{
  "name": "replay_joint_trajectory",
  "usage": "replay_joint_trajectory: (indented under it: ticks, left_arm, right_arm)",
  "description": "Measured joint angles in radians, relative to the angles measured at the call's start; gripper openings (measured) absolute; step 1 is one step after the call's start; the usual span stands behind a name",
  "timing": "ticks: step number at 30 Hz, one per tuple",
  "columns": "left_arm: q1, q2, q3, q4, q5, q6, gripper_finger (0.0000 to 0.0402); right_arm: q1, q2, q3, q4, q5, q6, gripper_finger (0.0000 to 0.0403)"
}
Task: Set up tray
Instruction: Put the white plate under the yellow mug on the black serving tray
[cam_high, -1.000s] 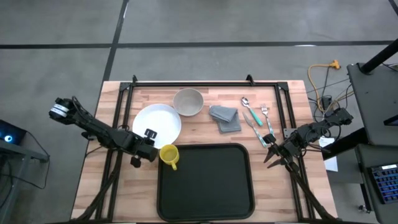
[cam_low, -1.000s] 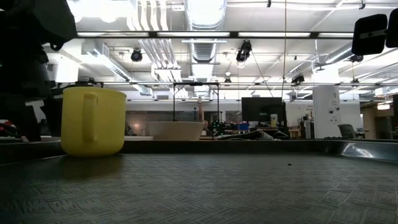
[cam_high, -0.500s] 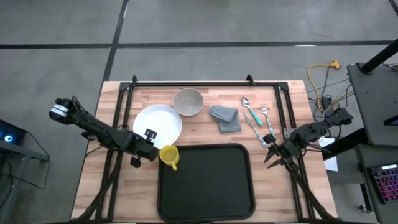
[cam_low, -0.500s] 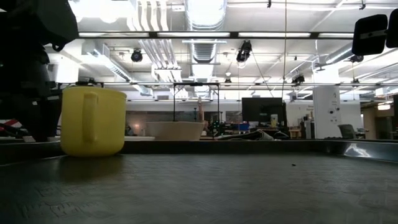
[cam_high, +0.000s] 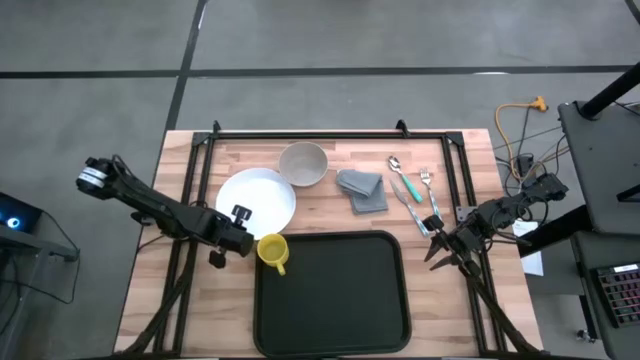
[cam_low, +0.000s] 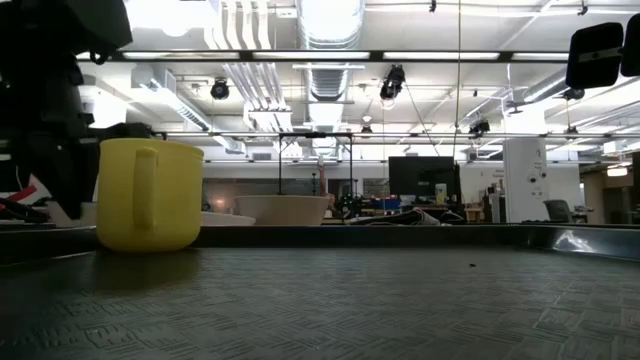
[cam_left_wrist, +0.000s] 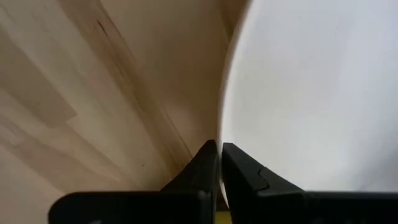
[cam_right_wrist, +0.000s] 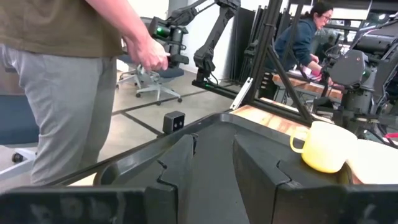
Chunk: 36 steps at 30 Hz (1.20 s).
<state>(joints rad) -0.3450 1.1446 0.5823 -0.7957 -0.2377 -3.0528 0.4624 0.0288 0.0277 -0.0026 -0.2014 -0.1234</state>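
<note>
Tray (cam_high: 335, 300) lies at the desk's (cam_high: 150, 290) front centre. Mug (cam_high: 272, 250) stands on the tray's rear-left corner. Plate (cam_high: 258, 199) lies behind the mug, bowl (cam_high: 302, 163) behind the plate to its right. Napkin (cam_high: 362, 189) lies right of the bowl; spoon (cam_high: 396, 166), knife (cam_high: 408, 198) and fork (cam_high: 429, 186) lie right of the napkin.
</note>
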Motion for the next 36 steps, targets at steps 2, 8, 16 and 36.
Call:
replay_joint_trajectory:
  ticks: [2,8,16,36]
  left_arm:
    - [0.0,-0.016,0.013,-0.037,0.002,0.001,0.0]
    - [-0.001,-0.06,0.075,-0.223,0.005,0.004,0.0001]
    - [-0.001,-0.122,0.148,-0.397,0.005,0.004,0.0001]
    - [0.0,-0.138,0.302,-0.549,-0.04,0.027,0.0]
  right_arm:
    - [0.0,0.0,0.0,0.0,0.0,0.0,0.01]
    - [0.0,0.0,0.0,0.0,0.0,0.0,0.01]
    - [0.0,0.0,0.0,0.0,0.0,0.0,0.01]
    - [0.0,0.0,0.0,-0.001,0.0,0.0,0.01]
